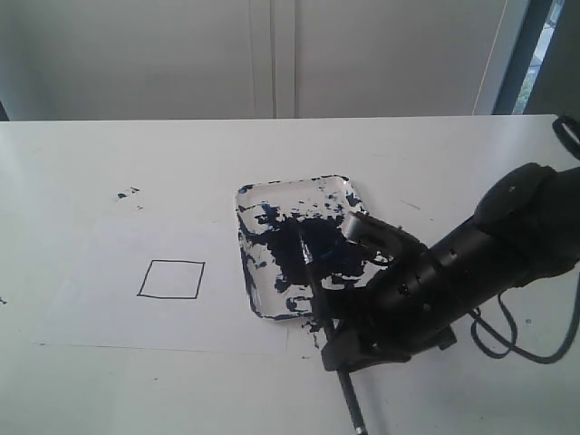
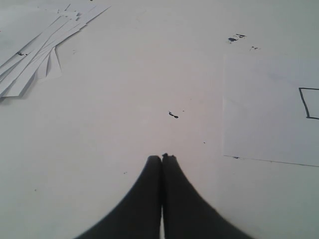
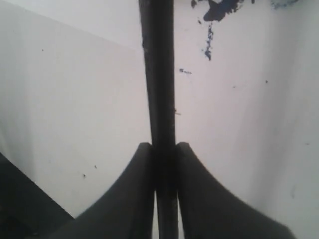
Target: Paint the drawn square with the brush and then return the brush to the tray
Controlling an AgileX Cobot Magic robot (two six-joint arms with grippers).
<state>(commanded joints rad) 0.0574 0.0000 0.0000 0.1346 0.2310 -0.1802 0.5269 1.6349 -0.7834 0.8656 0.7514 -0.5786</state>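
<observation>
The brush (image 1: 350, 399) runs from the dark paint patch in the tray (image 1: 299, 188) down toward the table's front edge. My right gripper (image 1: 329, 341) sits at the tray's near corner, shut on the brush's shaft. The right wrist view shows the black shaft (image 3: 158, 74) pinched between both fingers of that gripper (image 3: 160, 145). The drawn square (image 1: 171, 279) lies left of the tray with a white interior; its edge shows in the left wrist view (image 2: 309, 103). My left gripper (image 2: 162, 157) is shut on nothing above bare table and is out of the exterior view.
The square is drawn on a large white paper sheet (image 1: 109, 308) that reaches under the tray's left side. Dark paint specks (image 1: 127, 193) dot the table behind the sheet. A fanned stack of paper sheets (image 2: 35, 50) lies beyond the left gripper. A black cable (image 1: 507, 340) loops beside the right arm.
</observation>
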